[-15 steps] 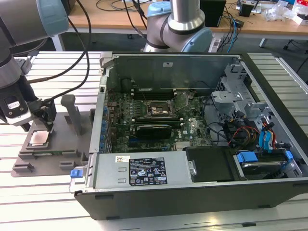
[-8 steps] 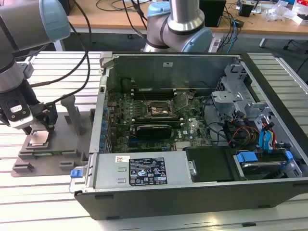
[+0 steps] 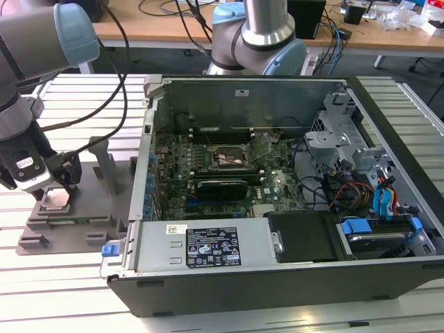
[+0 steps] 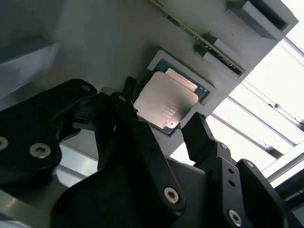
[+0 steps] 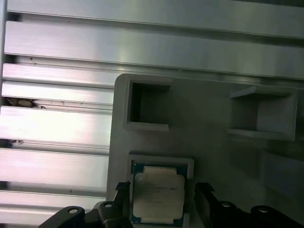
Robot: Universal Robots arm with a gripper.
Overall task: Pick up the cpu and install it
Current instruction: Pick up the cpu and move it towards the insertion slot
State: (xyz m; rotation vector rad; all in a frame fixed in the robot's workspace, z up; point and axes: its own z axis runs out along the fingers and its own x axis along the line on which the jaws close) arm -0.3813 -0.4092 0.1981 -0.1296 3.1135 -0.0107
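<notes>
Straddling the cpu (image 5: 157, 194), which lies flat with metal plate upward, the pincer (image 5: 162, 188) gapes wide.

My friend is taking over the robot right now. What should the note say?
Hand: the black hand is open, with its fingers either side of the small silvery square cpu, not clamped.
Things: the cpu lies in its pocket on the grey plastic fixture plate, beside the open dark computer case. The dark square socket sits inside the case.
Done: hand lined up at the cpu.
Left: cpu not yet lifted or installed.
</notes>
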